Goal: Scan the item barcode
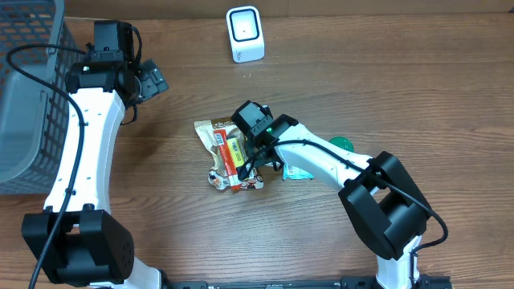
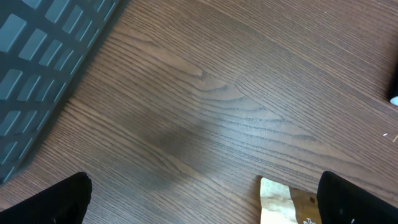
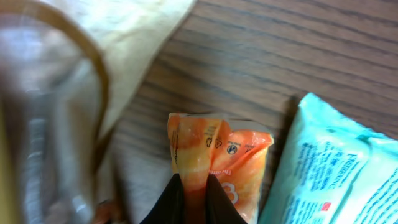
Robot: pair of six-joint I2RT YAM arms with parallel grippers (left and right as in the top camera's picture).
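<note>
Orange packet, lower end hidden between closed right jaws.

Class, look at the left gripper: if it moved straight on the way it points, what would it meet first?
Most likely the bare wooden table, between the basket and a tan packet; depth is unclear.

Surface: brown wood-grain top, fills all three views, grain running side to side from overhead. Grey mesh basket sits at its edge, well to the left of the left pincer. Light is even and diffuse, with one soft blurred shadow on the wood below that pincer.
</note>
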